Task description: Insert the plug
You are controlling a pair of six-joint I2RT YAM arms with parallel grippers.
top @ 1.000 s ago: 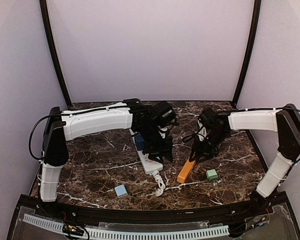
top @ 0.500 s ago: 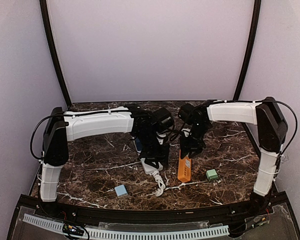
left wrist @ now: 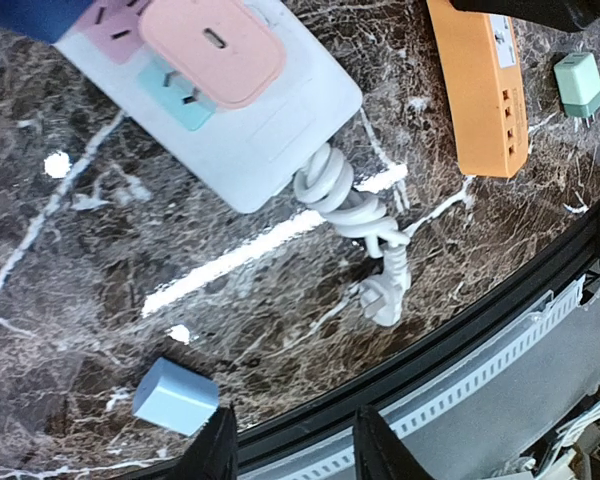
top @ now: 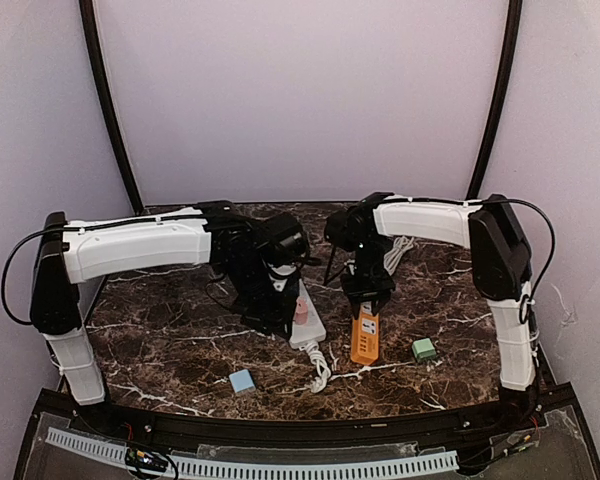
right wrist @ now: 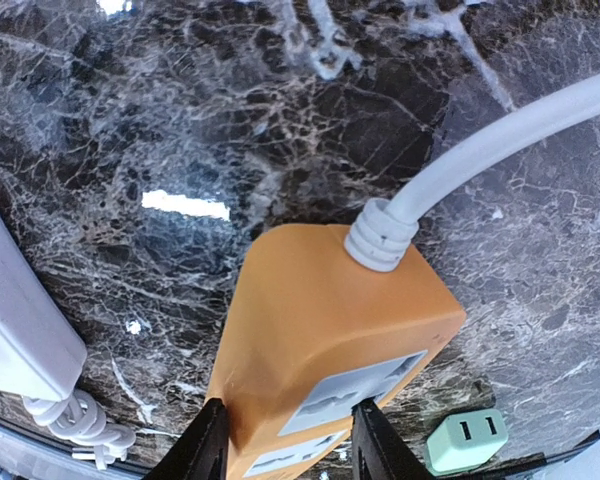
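Hovering left gripper [left wrist: 295, 450], fingers apart, empty. Just beyond: pink plug [left wrist: 212, 50] seated upright in white power strip [left wrist: 280, 140], prongs hidden; strip's long axis runs far-left to near-right, cord end nearward. Right gripper [right wrist: 290, 445] straddles orange strip [right wrist: 320, 320]; whether clamped, cannot tell.

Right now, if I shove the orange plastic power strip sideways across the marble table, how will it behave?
The orange plastic power strip looks rigid, flat and low, so it should slide rather than tip on the glossy marble table. Its thick white cable, stiff-looking at the collar, will probably drag and swing that end.
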